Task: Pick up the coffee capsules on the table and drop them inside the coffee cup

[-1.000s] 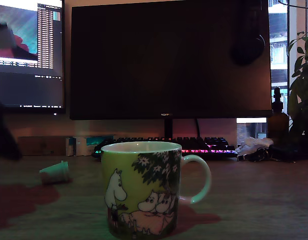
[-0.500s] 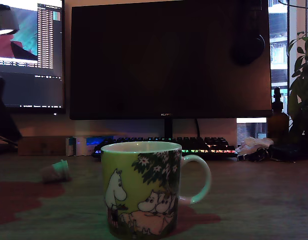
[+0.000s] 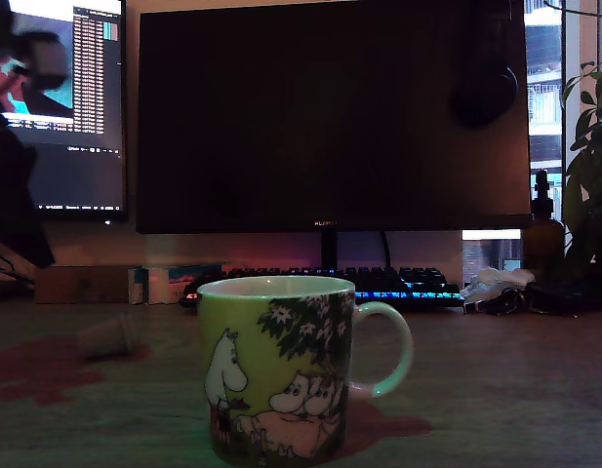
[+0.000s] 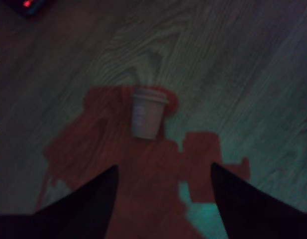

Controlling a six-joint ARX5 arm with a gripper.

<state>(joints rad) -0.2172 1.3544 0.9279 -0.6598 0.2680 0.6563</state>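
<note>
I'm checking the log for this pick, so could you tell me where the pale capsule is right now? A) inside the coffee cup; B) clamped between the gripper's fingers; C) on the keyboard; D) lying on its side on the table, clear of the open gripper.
D: the wrist view shows the capsule lying on its side on the table, ahead of the open gripper, whose jaws stand wide apart and touch nothing.

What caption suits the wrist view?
Open gripper above a pale capsule lying on the wood-grain table.
</note>
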